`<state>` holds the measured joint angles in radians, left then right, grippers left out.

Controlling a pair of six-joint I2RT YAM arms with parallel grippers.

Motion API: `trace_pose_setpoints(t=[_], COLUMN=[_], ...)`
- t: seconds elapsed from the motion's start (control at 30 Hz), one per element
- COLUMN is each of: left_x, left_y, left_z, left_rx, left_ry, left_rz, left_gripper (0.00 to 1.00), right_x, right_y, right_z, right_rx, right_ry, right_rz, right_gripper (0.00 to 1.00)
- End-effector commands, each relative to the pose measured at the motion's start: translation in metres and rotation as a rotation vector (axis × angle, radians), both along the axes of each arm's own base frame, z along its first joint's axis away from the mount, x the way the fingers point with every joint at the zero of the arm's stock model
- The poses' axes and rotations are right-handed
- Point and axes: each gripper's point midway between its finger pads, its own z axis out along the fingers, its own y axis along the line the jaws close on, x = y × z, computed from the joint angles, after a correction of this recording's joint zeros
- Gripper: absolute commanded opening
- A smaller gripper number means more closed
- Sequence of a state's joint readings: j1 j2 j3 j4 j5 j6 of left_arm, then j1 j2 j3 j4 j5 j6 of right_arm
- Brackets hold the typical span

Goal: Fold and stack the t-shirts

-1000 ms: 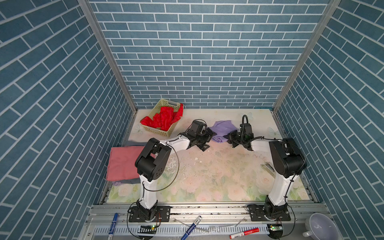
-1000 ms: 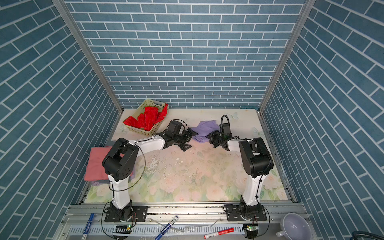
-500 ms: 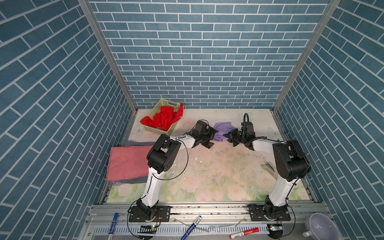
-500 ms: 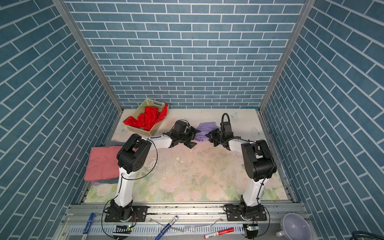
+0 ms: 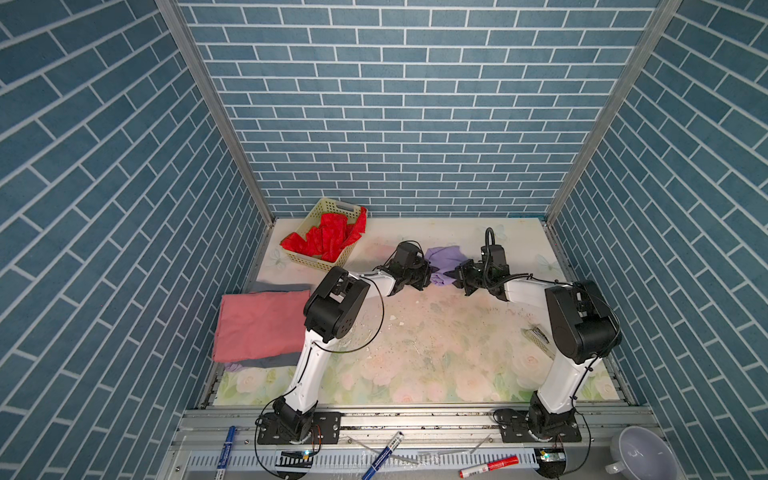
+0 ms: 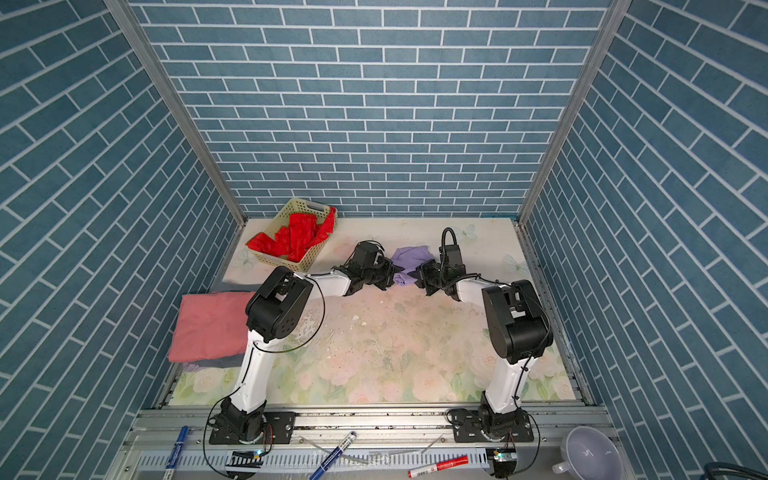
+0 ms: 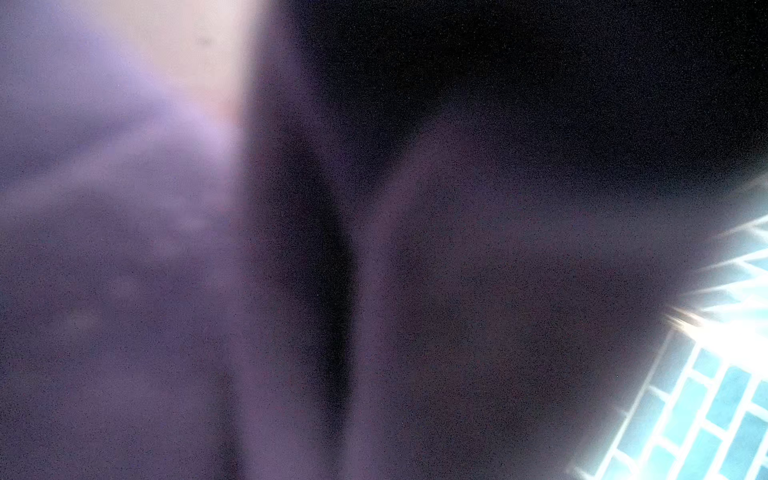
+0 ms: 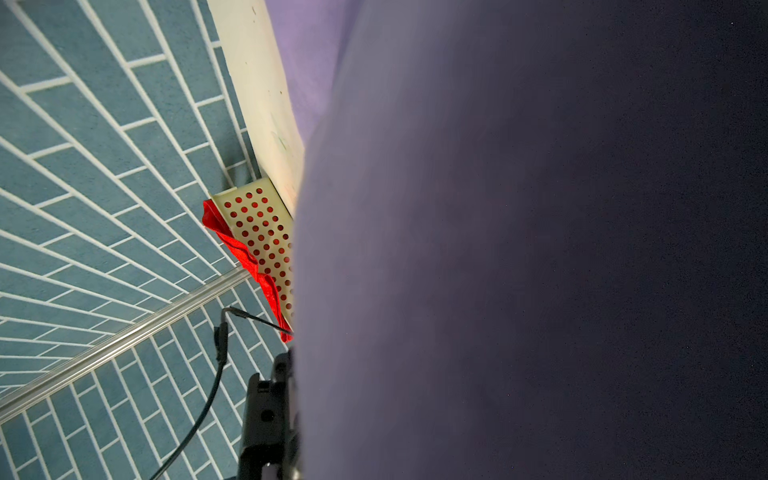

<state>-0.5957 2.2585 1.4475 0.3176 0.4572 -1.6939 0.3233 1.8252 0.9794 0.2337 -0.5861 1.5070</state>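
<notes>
Top views: lilac tee (image 5: 444, 257) (image 6: 409, 257) between jaws; touching both

Premises: a robotics test cell, not a dwelling or a shop. The walls (image 5: 415, 104) carry a blue brick pattern and meet at bare aluminium posts (image 5: 216, 112), closing in a single table (image 5: 436, 345) covered with a floral printed sheet. A left arm (image 5: 311, 365) and a right arm (image 5: 561, 374), both white and black, stand on black plates (image 5: 328, 428) fixed to an aluminium rail (image 5: 415, 419) at the front edge. A slotted duct (image 5: 415, 459) and loose markers (image 5: 226, 446) lie just below that rail.
</notes>
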Motion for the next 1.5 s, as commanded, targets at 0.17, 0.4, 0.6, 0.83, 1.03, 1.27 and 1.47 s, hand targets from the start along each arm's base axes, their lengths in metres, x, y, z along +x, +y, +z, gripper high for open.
trace_pose_setpoints(t=[0.17, 0.4, 0.6, 0.83, 1.03, 1.27, 1.47], left_x=[-0.043, -0.117, -0.154, -0.175, -0.194, -0.201, -0.211], left_y=[0.055, 0.128, 0.214, 0.295, 0.337, 0.355, 0.374], left_z=[0.011, 0.021, 0.051, 0.104, 0.135, 0.155, 0.182], left_rx=[0.269, 0.633, 1.028, 1.407, 1.595, 1.643, 1.612], left_ry=[-0.001, 0.048, 0.114, 0.148, 0.201, 0.177, 0.155], left_rz=[-0.289, -0.695, -0.834, -0.866, -0.930, -0.884, -0.761], left_gripper=[0.00, 0.00, 0.00, 0.00, 0.00, 0.00, 0.00], right_x=[-0.001, 0.003, 0.010, 0.023, 0.036, 0.043, 0.039], right_y=[0.007, -0.009, -0.026, -0.038, -0.038, -0.039, -0.041], right_z=[0.081, 0.130, 0.142, 0.130, 0.127, 0.118, 0.104], right_rx=[-0.078, -0.176, -0.205, -0.226, -0.239, -0.252, -0.266], right_ry=[-0.196, -0.363, -0.407, -0.383, -0.381, -0.373, -0.348], right_rz=[0.162, 0.173, 0.117, 0.088, 0.087, 0.077, 0.073], right_gripper=[0.44, 0.47, 0.48, 0.48, 0.48, 0.48, 0.48])
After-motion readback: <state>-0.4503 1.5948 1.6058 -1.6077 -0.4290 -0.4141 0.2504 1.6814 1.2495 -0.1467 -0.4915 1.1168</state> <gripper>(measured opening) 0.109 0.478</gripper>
